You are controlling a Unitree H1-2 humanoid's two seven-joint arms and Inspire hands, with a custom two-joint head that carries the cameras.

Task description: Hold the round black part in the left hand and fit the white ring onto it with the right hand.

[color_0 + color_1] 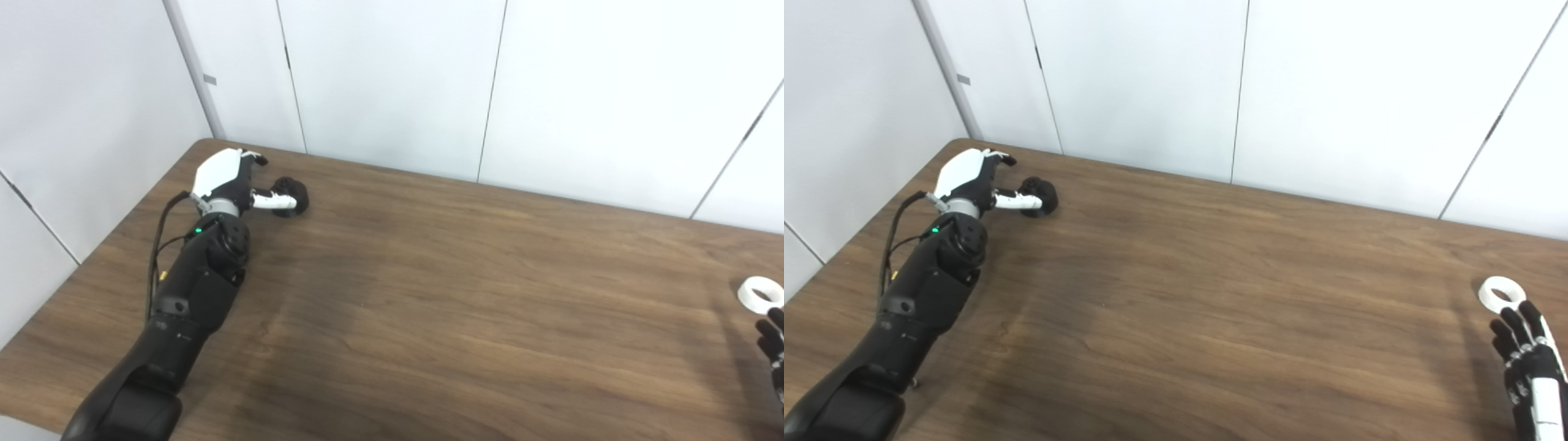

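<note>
The round black part (293, 195) lies on the brown table (429, 294) at the far left corner. My left hand (229, 179) sits just left of it, its thumb stretched out against the part's near side; the fingers curl over at the back and do not close round the part. The white ring (1502, 293) lies flat near the table's right edge. My right hand (1530, 367) hovers just in front of the ring, fingers spread and pointing toward it, with nothing held.
White wall panels stand close behind the table's far edge and along its left side. A black cable (160, 233) loops beside my left forearm.
</note>
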